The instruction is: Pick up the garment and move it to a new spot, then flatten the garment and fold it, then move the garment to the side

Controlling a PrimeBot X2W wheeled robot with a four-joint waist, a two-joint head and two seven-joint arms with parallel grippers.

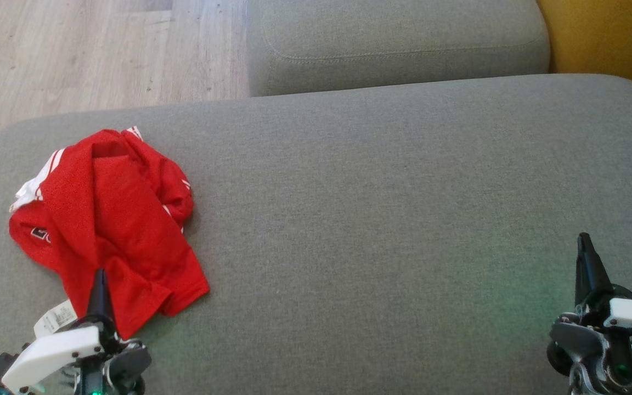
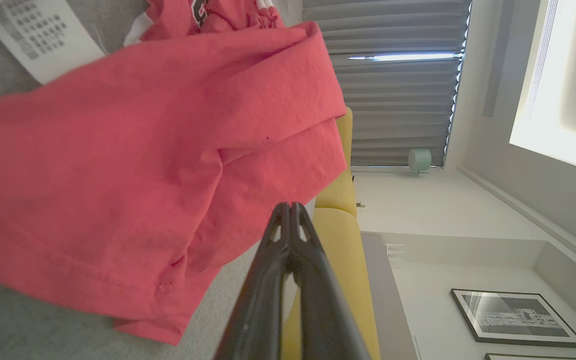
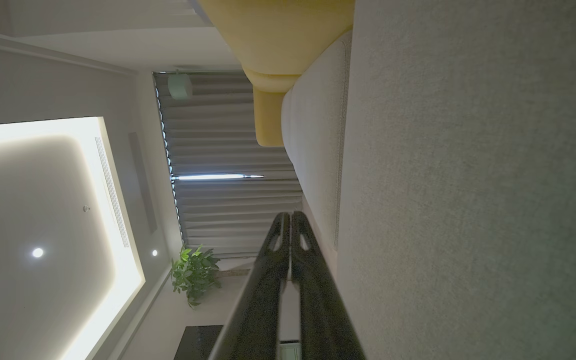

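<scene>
Just to the left of the left end effector [image 1: 100, 277], a white printed paper label [image 1: 55, 318] is poking out from under the cloth. That end effector is holding its two dark fingers pressed fully together with nothing caught between them. In the left wrist view the tips are pointing past the near hem rather than pinching it, and I cannot tell whether they are touching it. Ahead of the tip, the crumpled red sports-fabric garment with white striped trim [image 1: 113, 219] is lying in a loose heap on the broad grey fabric sofa cushion [image 1: 376, 192]. Far to the right of the heap, the right end effector [image 1: 585, 244] is likewise closed tight and empty, hovering by bare cushion, well apart from the garment.

The pick-up is, in my judgement, not yet begun. If the left fingers are advancing while shut, they are likely to shove the heap instead of gripping it, and it is lying near the cushion's left edge, so it could be sliding off towards the floor. A pinch landing on the label alone could be slipping or tearing. Catching several layers at once would be lifting a tangled bunch, making the flattening harder.
</scene>
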